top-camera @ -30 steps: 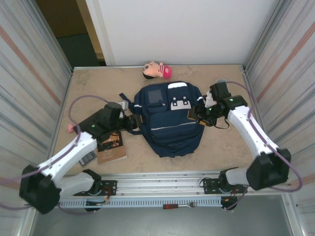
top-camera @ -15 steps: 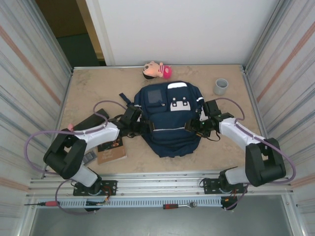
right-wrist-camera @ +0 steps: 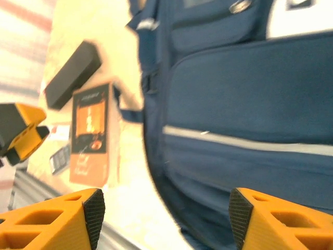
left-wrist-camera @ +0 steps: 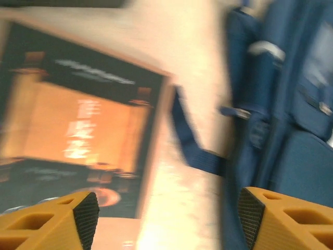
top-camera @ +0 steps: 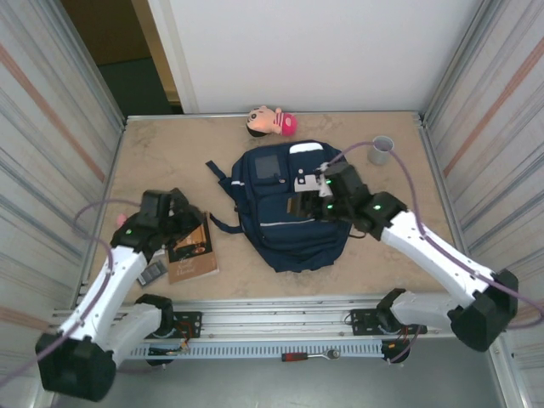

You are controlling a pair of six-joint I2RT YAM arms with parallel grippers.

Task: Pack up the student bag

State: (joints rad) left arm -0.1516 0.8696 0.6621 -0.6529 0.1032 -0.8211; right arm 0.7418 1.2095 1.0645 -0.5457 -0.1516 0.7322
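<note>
A: Looking for the large navy-blue fabric backpack (top-camera: pixel 293 238).

B: Lies flat in the middle of the beige counter (top-camera: pixel 170 153), front side up. Square pocket and white patch at the far end, with a grey stripe across the lower panel.

A: And the right hand (right-wrist-camera: pixel 165 203)?

B: Hangs above the backpack's front, close to the white patch. Spread wide and empty.

A: The left hand (left-wrist-camera: pixel 167 205)?

B: Well off the backpack's left side, over an orange-and-black paperback book (top-camera: pixel 194 253). Also spread wide, gripping nothing. Not touching the book.

A: Anything between book and backpack?

B: A dark blue fabric strap (left-wrist-camera: pixel 193 148), running out from the backpack's left edge across bare counter and ending close to the book's corner.

A: Elsewhere around the backpack?

B: Just beyond its far end, a small plush doll with black hair and pink clothes (top-camera: pixel 272 121), lying on its side. Off its far right corner, a grey cup (top-camera: pixel 382 150), upright and well apart. Left of the backpack, past the book, a black rectangular block (right-wrist-camera: pixel 73 73). Near the book's outer edge, a small dark flat device (top-camera: pixel 153 273).
</note>
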